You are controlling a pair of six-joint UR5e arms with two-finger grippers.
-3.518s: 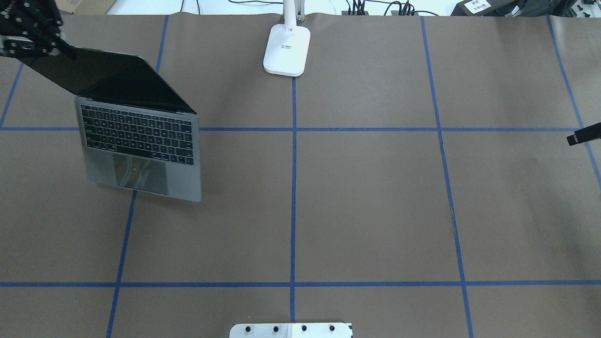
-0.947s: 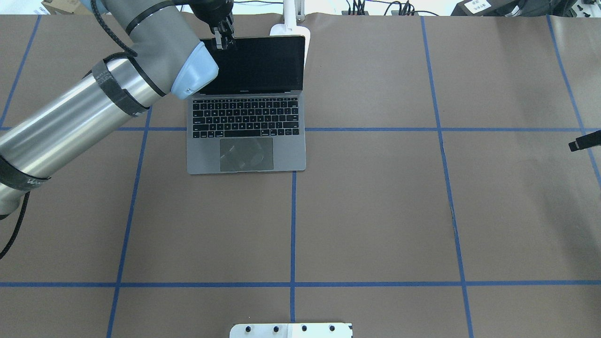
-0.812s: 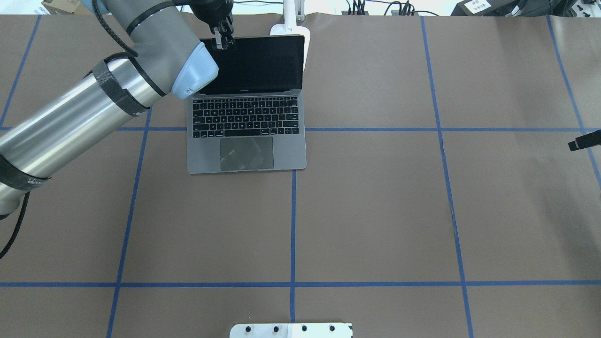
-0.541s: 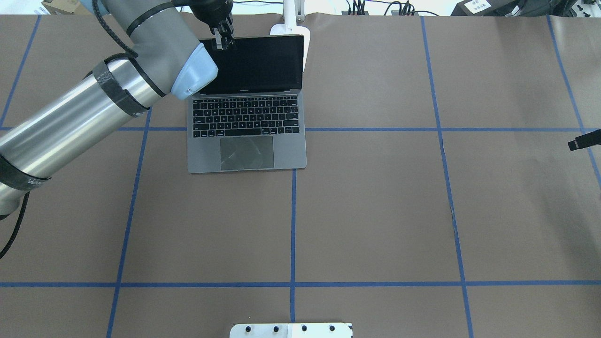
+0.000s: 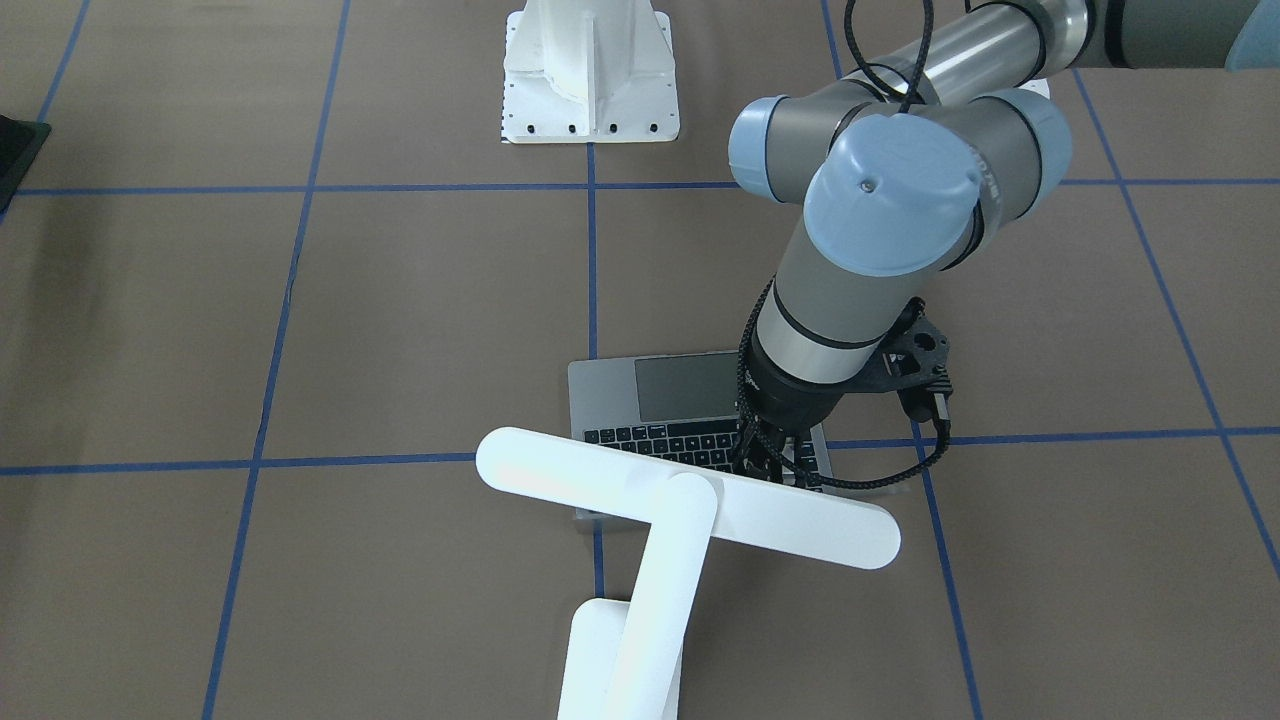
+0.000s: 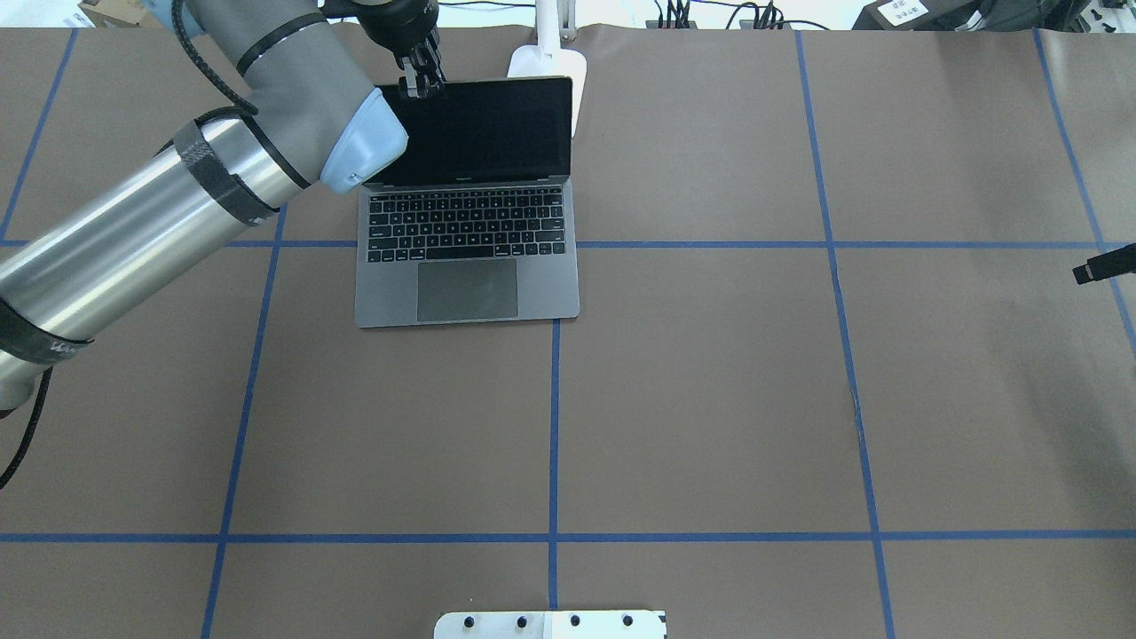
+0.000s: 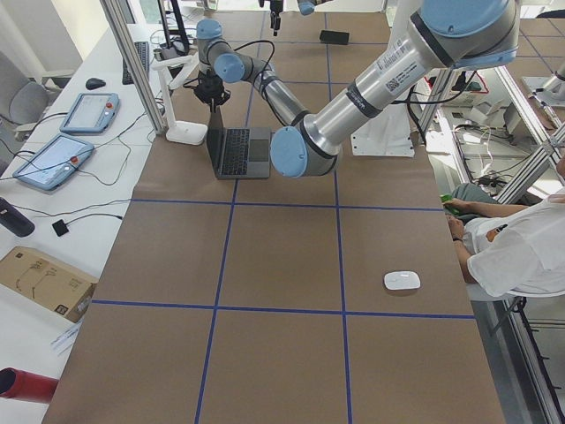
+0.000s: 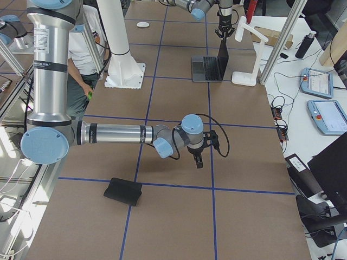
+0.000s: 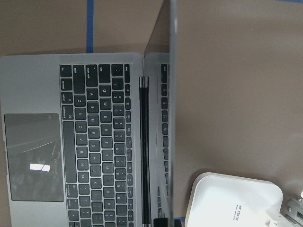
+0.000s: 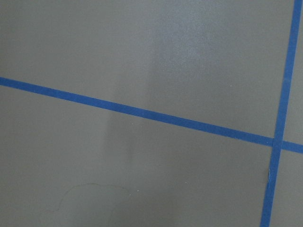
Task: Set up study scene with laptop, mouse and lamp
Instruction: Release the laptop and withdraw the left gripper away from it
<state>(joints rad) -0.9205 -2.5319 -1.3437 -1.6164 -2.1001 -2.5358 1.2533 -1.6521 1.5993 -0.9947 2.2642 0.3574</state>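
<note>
The grey laptop (image 6: 466,226) lies open and square on the brown table, its dark screen upright in front of the lamp's base (image 6: 550,64). My left gripper (image 6: 417,84) comes down onto the lid's top left corner and is shut on it. The left wrist view looks down the lid's edge onto the keyboard (image 9: 99,142) and the lamp's base (image 9: 234,201). The white lamp (image 5: 690,500) holds its bar head over the laptop (image 5: 680,395). The white mouse (image 7: 402,281) sits far off near the robot's side. My right gripper (image 6: 1093,266) hangs over the bare table; I cannot tell whether it is open or shut.
A white bolted pedestal (image 5: 590,70) stands at the robot's edge of the table. A black mat (image 8: 123,191) lies near my right arm. A seated person (image 7: 521,256) is beside the table. Blue tape lines cross the brown cover.
The laptop came from the far left, angled, to a square spot before the lamp. In the last half second its lid tipped a little more upright. The right arm has come down a little.
</note>
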